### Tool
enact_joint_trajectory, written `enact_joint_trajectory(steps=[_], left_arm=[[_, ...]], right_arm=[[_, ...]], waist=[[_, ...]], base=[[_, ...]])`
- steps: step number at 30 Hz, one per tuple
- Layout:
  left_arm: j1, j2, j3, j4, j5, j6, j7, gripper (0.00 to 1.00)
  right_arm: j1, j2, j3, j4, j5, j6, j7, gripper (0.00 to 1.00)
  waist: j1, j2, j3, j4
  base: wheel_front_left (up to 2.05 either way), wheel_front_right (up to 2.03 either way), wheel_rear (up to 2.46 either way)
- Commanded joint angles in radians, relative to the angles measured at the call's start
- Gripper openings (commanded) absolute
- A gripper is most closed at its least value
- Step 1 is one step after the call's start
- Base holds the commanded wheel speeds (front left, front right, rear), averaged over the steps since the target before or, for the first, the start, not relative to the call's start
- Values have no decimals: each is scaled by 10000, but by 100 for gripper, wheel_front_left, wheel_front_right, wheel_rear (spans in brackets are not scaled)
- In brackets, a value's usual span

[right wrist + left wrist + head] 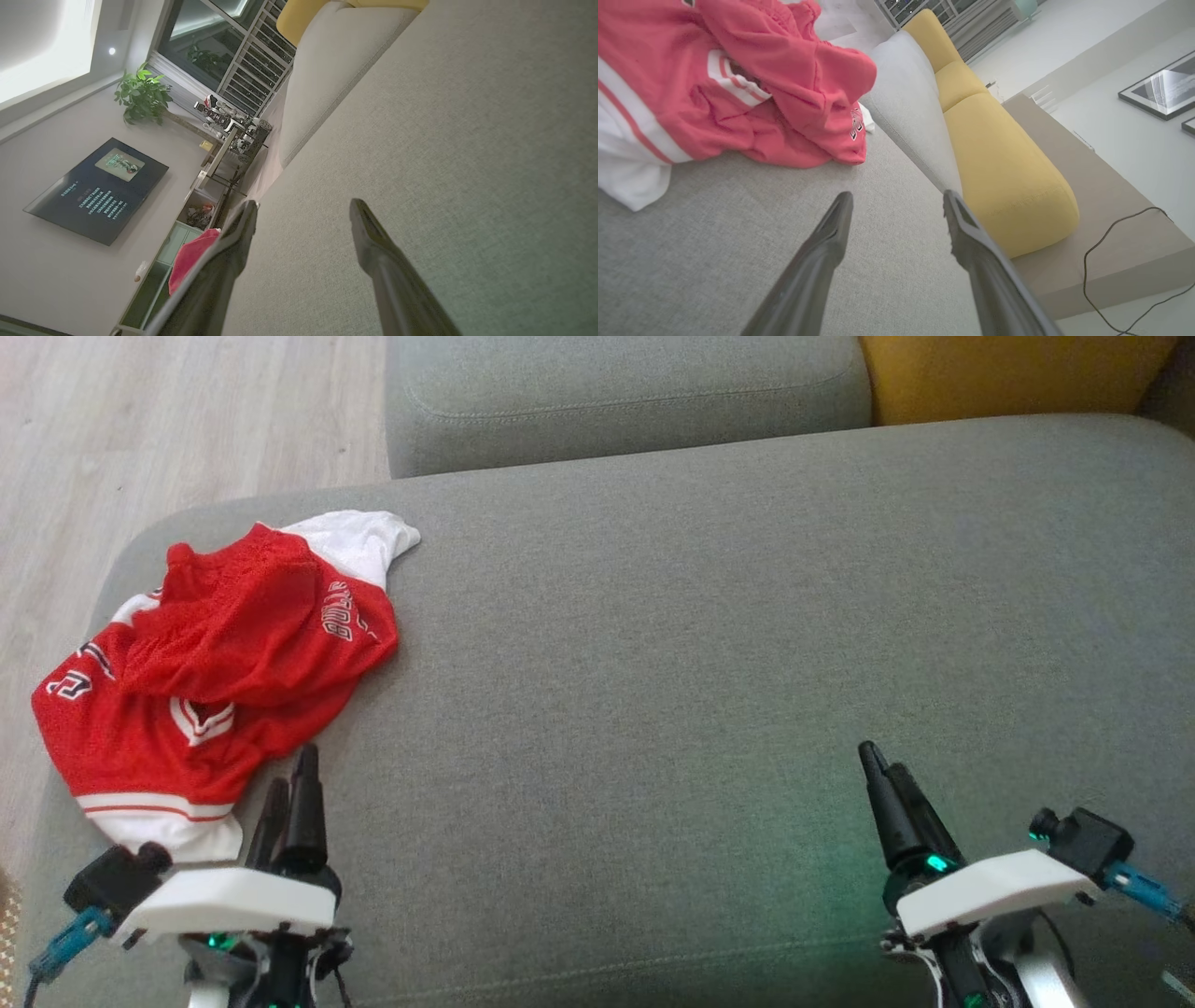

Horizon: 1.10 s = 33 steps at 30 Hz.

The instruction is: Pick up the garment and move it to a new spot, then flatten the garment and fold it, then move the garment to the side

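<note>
Garment (215,681) crumpled, folds hiding shape; lower edge behind left end effector (292,768).

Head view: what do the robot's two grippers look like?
Left gripper and right gripper each have two long, black, tapered fingers, an angular white wrist cover, a small black camera block with a teal cable plug, and green glowing lights.

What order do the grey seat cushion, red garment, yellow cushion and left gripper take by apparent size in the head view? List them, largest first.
1. Grey seat cushion.
2. Red garment.
3. Yellow cushion and left gripper: about alike, unranked; the cushion is cut by the frame edge and the gripper sits close to the camera.
</note>
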Motion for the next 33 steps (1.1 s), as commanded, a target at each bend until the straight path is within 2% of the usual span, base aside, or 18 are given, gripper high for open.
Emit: enact_joint_trajectory(steps=[1, 13, 33], left_arm=[[-232, 117, 63, -466, 373, 50, -115, 100], [-213, 129, -169, -842, 1983, 335, -465, 100], [-187, 237, -685, -1605, 4841, 1059, -1050, 100]], right_arm=[[-576, -83, 203, -433, -371, -1, -133, 100], [-734, -94, 587, -730, -1929, -1, -486, 100], [-945, -110, 1110, -1171, -4591, -1, -1077, 100]], waist=[[0, 0, -1, 6], [0, 0, 27, -58], [0, 0, 85, -190]], base=[[0, 0, 0], [0, 0, 0], [0, 0, 0]])
